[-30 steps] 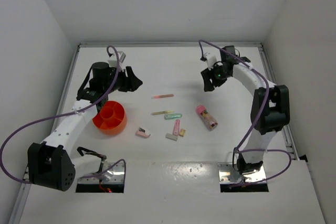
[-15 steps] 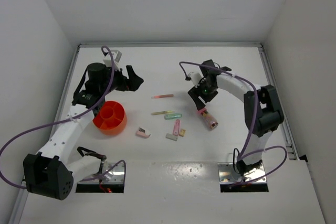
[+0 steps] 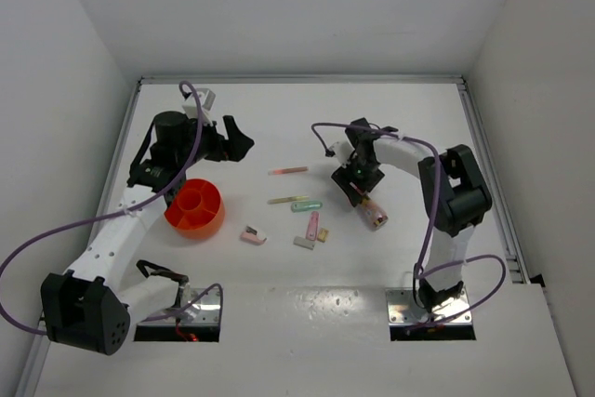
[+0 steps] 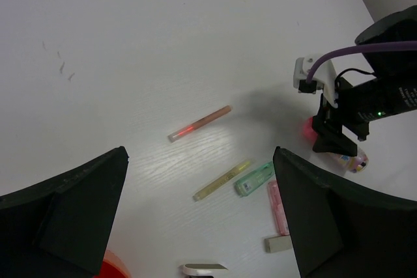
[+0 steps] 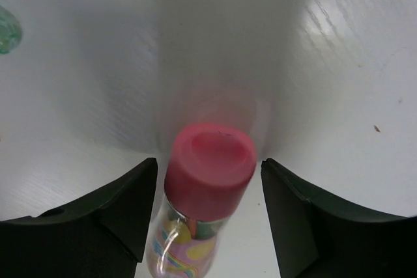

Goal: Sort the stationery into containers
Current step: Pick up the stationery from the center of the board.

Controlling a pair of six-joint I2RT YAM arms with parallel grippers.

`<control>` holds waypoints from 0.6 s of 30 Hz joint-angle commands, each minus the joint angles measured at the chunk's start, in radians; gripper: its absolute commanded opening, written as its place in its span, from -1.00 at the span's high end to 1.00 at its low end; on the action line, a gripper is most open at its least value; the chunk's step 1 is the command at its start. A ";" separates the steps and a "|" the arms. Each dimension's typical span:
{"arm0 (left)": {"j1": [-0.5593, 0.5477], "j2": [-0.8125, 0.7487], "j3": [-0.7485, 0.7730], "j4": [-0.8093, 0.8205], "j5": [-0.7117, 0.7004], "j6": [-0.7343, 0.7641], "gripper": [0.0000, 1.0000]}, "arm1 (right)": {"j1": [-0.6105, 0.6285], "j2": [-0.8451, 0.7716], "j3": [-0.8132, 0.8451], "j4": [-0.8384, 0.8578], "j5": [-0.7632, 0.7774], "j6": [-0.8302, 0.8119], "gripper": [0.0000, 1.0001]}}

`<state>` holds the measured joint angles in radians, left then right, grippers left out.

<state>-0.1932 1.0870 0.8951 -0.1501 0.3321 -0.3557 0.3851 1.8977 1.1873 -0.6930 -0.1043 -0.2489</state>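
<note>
So far nothing sorted: orange bowl (image 3: pixel 200 227), left, looks empty; stationery (image 3: pixel 307 205) lies on table (image 3: pixel 390 109). Right gripper (image 5: pixel 208 216) spread astride pink-capped tube (image 5: pixel 210 161); left gripper (image 4: pixel 202 219) spread, empty.

A white table (image 3: pixel 297 113), boxed in by plain white walls (image 3: pixel 279 6), bears a few faint grey scuff marks (image 4: pixel 60 64) ahead of the left gripper (image 4: pixel 200 154) and off to its left side.
</note>
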 commanded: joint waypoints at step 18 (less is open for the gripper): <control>-0.006 -0.234 -0.036 0.081 -0.109 0.023 -1.00 | 0.145 0.040 0.602 -0.192 -0.389 -0.042 1.00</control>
<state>-0.1932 0.9524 0.8864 -0.1425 0.2821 -0.3408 0.4858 1.9461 1.6009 -0.8539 -0.2337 -0.2577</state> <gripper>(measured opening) 0.997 0.452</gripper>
